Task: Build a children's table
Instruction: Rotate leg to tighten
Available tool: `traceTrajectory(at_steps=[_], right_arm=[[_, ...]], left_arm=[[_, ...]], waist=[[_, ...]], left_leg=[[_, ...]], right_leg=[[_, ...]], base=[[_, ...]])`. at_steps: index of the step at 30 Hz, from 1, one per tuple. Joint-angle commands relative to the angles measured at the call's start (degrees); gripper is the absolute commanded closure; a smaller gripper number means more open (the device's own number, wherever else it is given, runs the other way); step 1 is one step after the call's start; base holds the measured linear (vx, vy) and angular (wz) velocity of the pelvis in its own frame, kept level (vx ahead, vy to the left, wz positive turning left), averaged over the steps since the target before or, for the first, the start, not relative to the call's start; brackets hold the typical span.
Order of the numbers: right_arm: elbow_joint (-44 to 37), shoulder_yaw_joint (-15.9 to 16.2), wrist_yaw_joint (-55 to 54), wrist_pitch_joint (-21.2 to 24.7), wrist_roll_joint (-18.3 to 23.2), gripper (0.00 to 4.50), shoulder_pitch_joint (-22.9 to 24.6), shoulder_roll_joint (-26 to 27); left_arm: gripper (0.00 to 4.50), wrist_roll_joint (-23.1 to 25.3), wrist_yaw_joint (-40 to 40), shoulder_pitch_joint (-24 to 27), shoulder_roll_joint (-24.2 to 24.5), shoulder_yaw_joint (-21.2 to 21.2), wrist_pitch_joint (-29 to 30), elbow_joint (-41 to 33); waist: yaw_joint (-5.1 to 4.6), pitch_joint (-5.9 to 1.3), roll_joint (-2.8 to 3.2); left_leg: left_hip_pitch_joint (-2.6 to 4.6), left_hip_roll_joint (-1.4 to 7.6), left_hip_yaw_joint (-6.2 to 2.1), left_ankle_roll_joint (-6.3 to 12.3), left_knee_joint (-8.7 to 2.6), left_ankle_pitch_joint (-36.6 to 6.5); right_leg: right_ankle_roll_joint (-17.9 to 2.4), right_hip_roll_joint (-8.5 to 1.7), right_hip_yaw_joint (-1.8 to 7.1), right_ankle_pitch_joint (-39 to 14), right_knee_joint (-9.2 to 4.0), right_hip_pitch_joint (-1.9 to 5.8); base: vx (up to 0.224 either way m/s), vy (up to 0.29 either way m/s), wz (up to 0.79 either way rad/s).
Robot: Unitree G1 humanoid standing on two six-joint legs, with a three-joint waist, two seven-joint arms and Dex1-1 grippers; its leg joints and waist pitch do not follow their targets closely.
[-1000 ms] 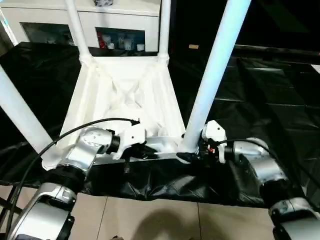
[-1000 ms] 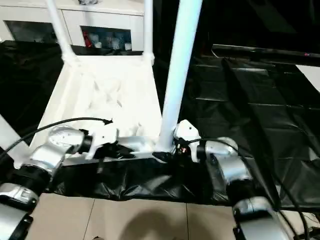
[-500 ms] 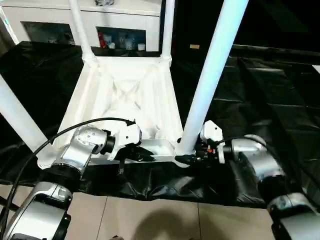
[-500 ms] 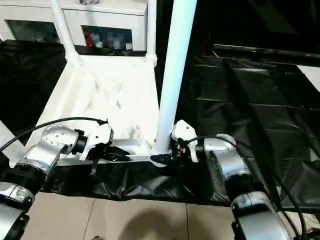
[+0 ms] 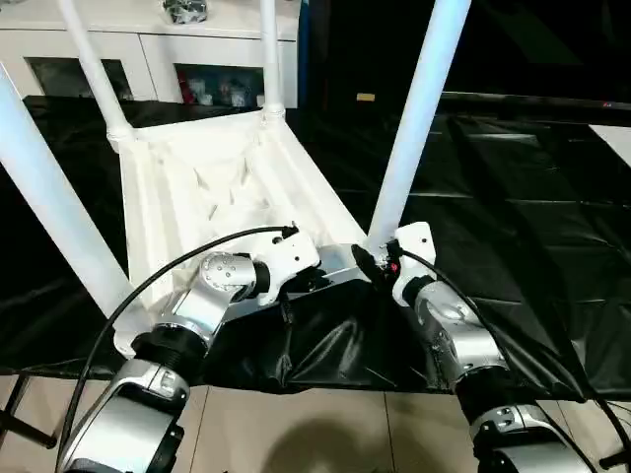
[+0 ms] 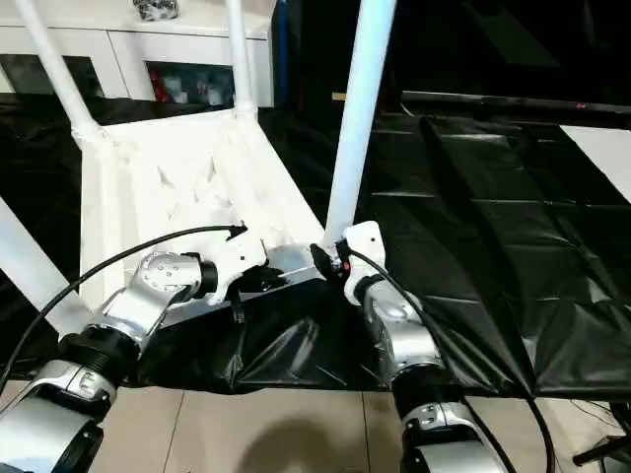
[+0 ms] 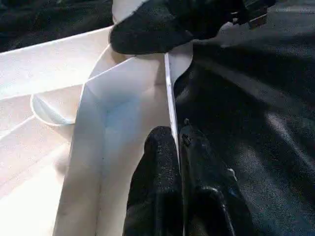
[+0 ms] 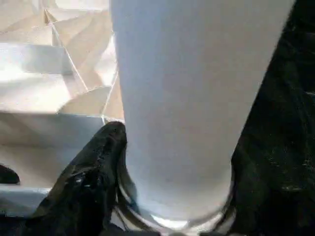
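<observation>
We see the table [image 5: 212, 187] lying upside down on the black-draped surface [image 5: 513, 217], its ribbed underside facing up and four legs rising from the corner sockets. The near right leg [image 5: 414, 118] stands just ahead of our right arm; the near left leg [image 5: 49, 197] rises at the left edge, and the two far legs stand by the white cabinet [image 5: 177, 59] behind.

Our left claw [image 7: 178, 147] is pressed together on the table's thin near rim [image 7: 170, 98], one black finger [image 7: 157, 162] inside the wall and the other outside.

Our right claw [image 8: 172, 216] is partly open at the base of the near right leg where it enters its socket, with a black finger [image 8: 93, 167] touching the leg's side and the ribbed underside just beyond.
</observation>
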Motion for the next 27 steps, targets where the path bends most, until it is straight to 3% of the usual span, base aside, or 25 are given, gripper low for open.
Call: traceTrajectory(at_steps=[1,6,9,12,16,17,20,27], right_arm=[[-3.01,4.49,9.51,-1.07,1.75,0.97,-0.52,2.37],[-4.06,4.40,17.57,-0.49,2.03,0.51,0.13,-4.53],[-4.17,4.67,20.77,0.12,2.41,0.27,0.02,-6.96],[-4.07,6.39,30.77,-0.24,2.71,0.27,-0.09,-12.21],[-4.24,7.67,38.52,-0.29,3.54,0.27,-0.30,-15.16],[-4.25,7.73,39.92,-0.17,3.48,0.54,-0.39,-15.49],[-3.42,8.62,44.50,0.32,3.32,0.54,-1.22,-16.72],[-1.51,9.63,48.66,-0.14,4.70,1.28,-3.41,-17.35]], left_arm=[[4.50,-1.55,-1.78,1.08,-4.44,-3.79,-1.84,-1.65],[4.50,-2.46,-6.21,1.90,-0.43,-2.81,-4.29,-2.36],[4.50,-2.89,-7.36,2.00,0.81,-2.32,-5.57,-2.16],[4.50,-5.23,-12.19,2.28,3.14,-1.37,-7.07,-2.38],[4.50,-8.52,-17.56,2.56,4.20,0.03,-7.09,-2.92],[4.50,-8.86,-18.47,2.60,4.39,0.21,-6.98,-3.02],[4.50,-10.13,-22.92,2.54,5.68,-0.02,-6.72,-3.31],[4.50,-11.15,-28.46,1.55,7.79,-1.10,-7.29,-1.97]], waist=[[0.10,-2.61,-0.69],[0.35,-3.07,-0.94],[0.76,-3.31,-0.99],[1.33,-3.24,-1.21],[1.74,-3.00,-1.32],[1.79,-3.02,-1.35],[1.96,-2.99,-1.28],[2.22,-3.09,-1.08]], left_leg=[[0.04,3.18,-1.79,2.70,-4.43,-14.40],[-0.59,3.16,-1.58,5.46,-3.96,-9.15],[-0.55,3.15,-1.34,7.34,-3.63,-5.94],[-0.40,3.16,-1.15,8.46,-3.48,-5.71],[-0.30,3.54,-1.09,7.53,-3.64,-6.81],[-0.36,3.50,-1.10,7.38,-3.61,-7.04],[-0.45,3.59,-1.10,6.74,-3.65,-7.02],[-0.28,3.65,-1.09,5.95,-3.67,-6.85]], right_leg=[[-8.48,-4.37,3.73,-22.17,-5.77,1.99],[-11.20,-4.40,3.76,-12.87,-4.53,2.74],[-13.06,-4.33,3.76,-7.50,-3.84,2.87],[-13.78,-4.26,3.67,-6.66,-3.73,2.80],[-13.67,-4.23,3.63,-8.63,-3.78,2.72],[-13.71,-4.19,3.56,-8.89,-3.69,2.82],[-13.45,-4.24,3.56,-9.75,-3.68,2.82],[-14.34,-4.25,3.57,-8.10,-3.43,2.79]], base=[[0.000,0.000,0.00],[0.000,0.000,0.00],[0.000,0.000,0.00],[0.000,0.000,0.00],[0.000,0.000,0.00],[0.000,0.000,0.00],[0.000,0.000,0.00],[0.000,0.000,0.00]])
